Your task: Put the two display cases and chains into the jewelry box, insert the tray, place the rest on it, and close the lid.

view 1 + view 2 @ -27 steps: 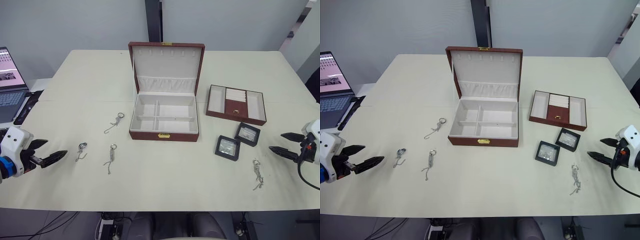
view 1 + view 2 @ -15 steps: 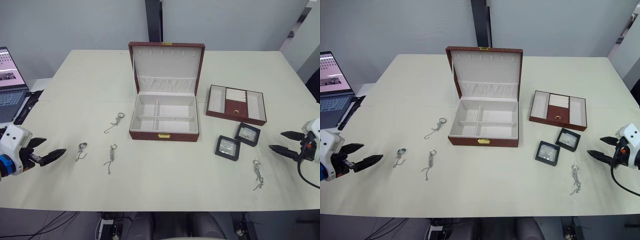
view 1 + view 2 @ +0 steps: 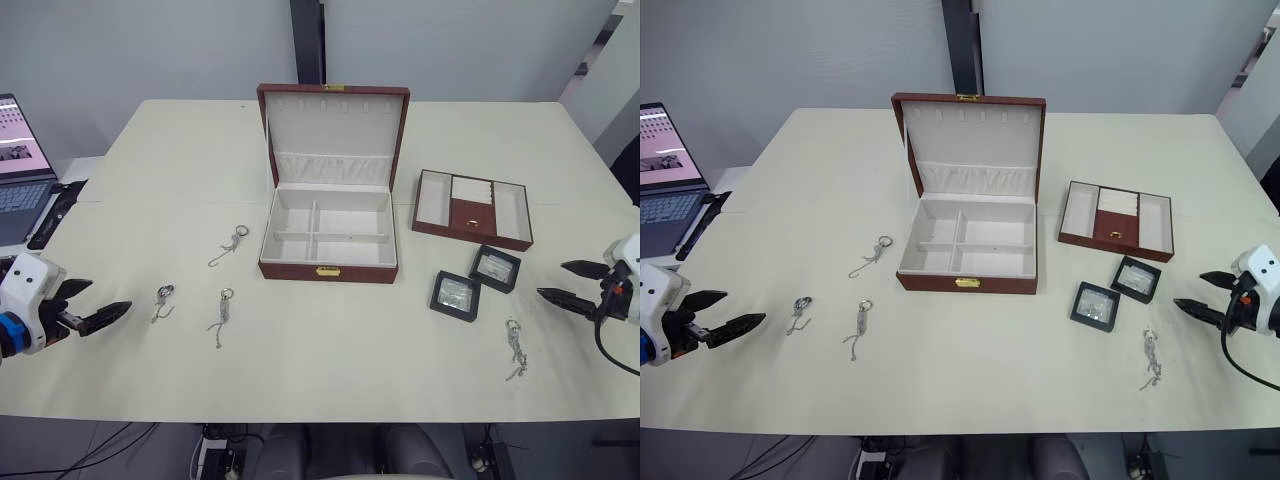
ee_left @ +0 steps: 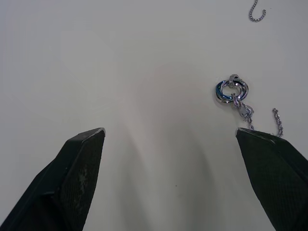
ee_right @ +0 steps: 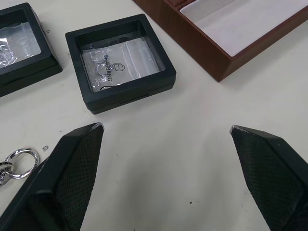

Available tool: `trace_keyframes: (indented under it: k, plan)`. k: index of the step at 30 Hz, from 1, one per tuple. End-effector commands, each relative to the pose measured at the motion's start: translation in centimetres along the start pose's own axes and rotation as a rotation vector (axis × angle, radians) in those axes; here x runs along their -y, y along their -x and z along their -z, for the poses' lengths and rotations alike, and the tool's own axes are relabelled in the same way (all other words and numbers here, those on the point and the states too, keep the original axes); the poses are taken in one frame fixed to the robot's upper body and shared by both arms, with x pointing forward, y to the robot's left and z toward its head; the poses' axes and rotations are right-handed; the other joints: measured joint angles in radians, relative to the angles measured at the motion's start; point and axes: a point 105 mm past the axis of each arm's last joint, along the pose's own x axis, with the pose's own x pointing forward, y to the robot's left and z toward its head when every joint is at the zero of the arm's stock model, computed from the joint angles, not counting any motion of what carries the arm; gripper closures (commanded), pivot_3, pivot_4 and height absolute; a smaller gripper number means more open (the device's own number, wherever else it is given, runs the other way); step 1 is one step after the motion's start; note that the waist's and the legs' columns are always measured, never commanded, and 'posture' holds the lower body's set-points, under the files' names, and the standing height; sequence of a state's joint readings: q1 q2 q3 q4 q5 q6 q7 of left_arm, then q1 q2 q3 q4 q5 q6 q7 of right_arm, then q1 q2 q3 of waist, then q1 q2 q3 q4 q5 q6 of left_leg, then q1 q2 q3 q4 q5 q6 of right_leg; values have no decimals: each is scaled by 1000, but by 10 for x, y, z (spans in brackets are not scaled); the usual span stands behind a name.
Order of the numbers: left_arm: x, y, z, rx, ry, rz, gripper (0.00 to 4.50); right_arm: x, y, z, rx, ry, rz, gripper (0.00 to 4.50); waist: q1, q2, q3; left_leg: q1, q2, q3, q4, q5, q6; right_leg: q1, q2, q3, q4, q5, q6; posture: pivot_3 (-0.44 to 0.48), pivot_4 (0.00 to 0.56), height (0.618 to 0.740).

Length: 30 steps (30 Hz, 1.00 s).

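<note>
The open brown jewelry box (image 3: 330,235) stands mid-table with its lid upright and its compartments bare. To its right lies the tray (image 3: 472,208), with two black display cases (image 3: 455,295) (image 3: 495,268) in front of it. Three chains (image 3: 229,244) (image 3: 163,302) (image 3: 220,318) lie left of the box, and another chain (image 3: 515,348) lies near the cases. My left gripper (image 3: 110,295) is open and empty, just left of the ringed chain (image 4: 232,91). My right gripper (image 3: 552,280) is open and empty, right of the cases, facing the nearer case (image 5: 120,61).
A laptop (image 3: 18,165) and a black flat object (image 3: 55,212) sit at the table's left edge. The table's front edge runs well below both grippers. Bare tabletop lies between the chains and the cases, in front of the box.
My left gripper has stayed in place, just left of the ringed chain. The right gripper and all objects stay where they were.
</note>
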<state>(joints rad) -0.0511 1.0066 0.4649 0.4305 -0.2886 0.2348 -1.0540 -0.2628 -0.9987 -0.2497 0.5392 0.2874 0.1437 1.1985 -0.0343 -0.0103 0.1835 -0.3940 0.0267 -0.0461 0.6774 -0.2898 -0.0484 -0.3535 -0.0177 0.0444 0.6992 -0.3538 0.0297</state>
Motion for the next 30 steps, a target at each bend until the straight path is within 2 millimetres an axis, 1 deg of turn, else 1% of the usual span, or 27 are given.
trace_keyframes:
  k: [1, 5, 6, 9, 10, 12, 15, 17, 19, 20, 25, 26, 28, 30]
  plan:
    - [-6, 6, -14, 14, -48, -25, 0, 3, 1, -9, 19, 29, 7, 25, 0, 0, 0, 0, 0, 0, 0, 0, 0, 0, 0, 0, 0, 0, 0, 0, 150, 740]
    - [-8, 5, -17, 26, -56, -39, 0, 4, 3, -12, 40, 21, 13, 25, 0, 0, 0, 0, 0, 0, 0, 0, 0, 0, 0, 0, 0, 0, 0, 0, 150, 740]
    - [-8, 4, -19, 34, -57, -42, 0, 5, 3, -16, 60, 13, 17, 25, 0, 0, 0, 0, 0, 0, 0, 0, 0, 0, 0, 0, 0, 0, 0, 0, 150, 740]
    - [-8, 0, -32, 85, -61, -52, 0, 4, 1, -35, 138, 13, 25, 25, 0, 0, 0, 0, 0, 0, 0, 0, 0, 0, 0, 0, 0, 0, 0, 0, 150, 740]
    - [-5, -3, -39, 117, -51, -41, 0, 1, -1, -44, 172, 16, 19, 25, 0, 0, 0, 0, 0, 0, 0, 0, 0, 0, 0, 0, 0, 0, 0, 0, 150, 740]
    - [5, -12, -53, 166, -43, -10, 0, -10, -7, -63, 241, 15, -14, 25, 1, 0, 0, 0, 0, 0, 0, 0, 0, 0, 0, 0, 0, 0, 0, 0, 150, 740]
    - [15, -24, -66, 198, -49, 13, 0, -25, -16, -82, 297, 19, -44, 25, 1, 0, 0, -1, 0, -1, 1, 0, 0, 0, 0, -1, 1, 0, 0, 0, 150, 740]
    - [22, -33, -74, 213, -54, 25, 388, -34, -23, -93, 335, 24, -54, 0, 2, 0, 0, -1, 0, -1, 1, 0, 0, 0, 0, -1, 0, 0, 0, 0, 150, 740]
    - [32, -44, -78, 215, -64, 60, 880, -43, -33, -101, 352, 30, -61, 386, 2, 0, 0, -2, 0, -2, 1, 0, 0, 0, 0, -1, 1, 0, 0, 0, 150, 740]
    - [39, -50, -82, 224, -68, 84, 1266, -47, -41, -103, 343, 46, -64, 626, 2, 0, 0, -2, 0, -2, 1, 0, 0, 0, 0, -1, 1, 0, 0, 0, 150, 740]
    - [70, -88, -100, 260, -79, 161, 2829, -68, -83, -110, 293, 107, -80, 2270, 2, 0, 0, -2, -1, -2, 2, 0, 0, -1, 0, -1, 1, 0, 0, 0, 150, 740]
    - [74, -93, -102, 262, -80, 168, 3128, -70, -88, -110, 285, 111, -76, 2542, 2, 0, 0, -3, -1, -2, 2, 0, 0, -1, 0, -1, 1, 0, 0, 0, 150, 740]
    - [90, -108, -103, 263, -75, 208, 3774, -74, -104, -109, 262, 116, -68, 3031, 1, 0, 0, -5, -1, -1, 2, 0, 0, -4, 0, -1, 2, 0, 0, 0, 150, 740]
    - [104, -118, -101, 248, -88, 242, 4428, -80, -115, -111, 254, 125, -82, 3554, 1, 0, 0, -6, -1, 0, 3, 1, -1, -6, 0, -1, 3, 0, 0, 0, 150, 740]
